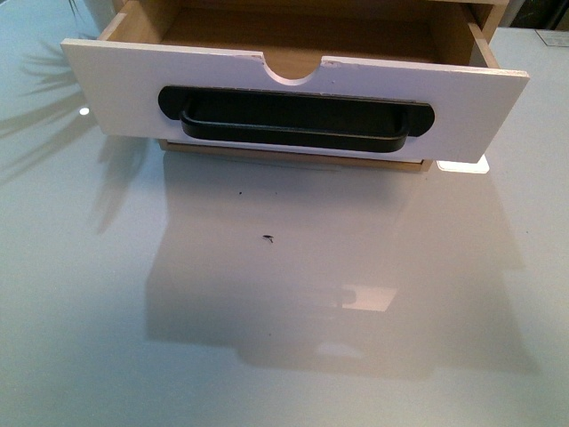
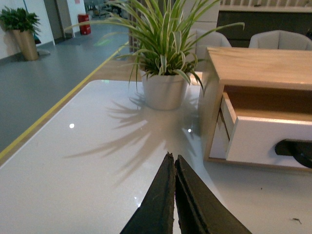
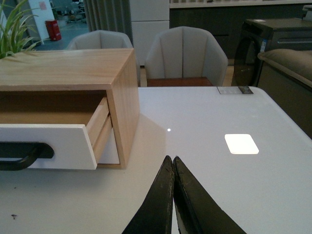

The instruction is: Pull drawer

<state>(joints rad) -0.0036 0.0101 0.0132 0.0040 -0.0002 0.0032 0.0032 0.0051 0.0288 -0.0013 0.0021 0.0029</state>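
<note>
The drawer point(image 1: 480, 98) stands pulled out of its wooden cabinet, white front toward me, with a long black bar handle point(image 1: 293, 120) and a half-round notch in its top edge. Its light wood sides and empty inside show. The left wrist view has the drawer point(image 2: 258, 139) ahead and off to one side, handle end point(image 2: 295, 148) just visible. The right wrist view shows the drawer point(image 3: 53, 144) and handle end point(image 3: 24, 153) likewise. My left gripper point(image 2: 173, 158) and right gripper point(image 3: 171, 160) are both shut on nothing, above the table, apart from the drawer. Neither arm appears in the front view.
The wooden cabinet point(image 3: 63, 68) sits on a glossy white table point(image 1: 284, 338). A potted plant point(image 2: 165, 90) stands beside the cabinet on the left arm's side. Chairs point(image 3: 185, 56) are behind the table's far edge. A small dark speck point(image 1: 268, 237) lies on the table.
</note>
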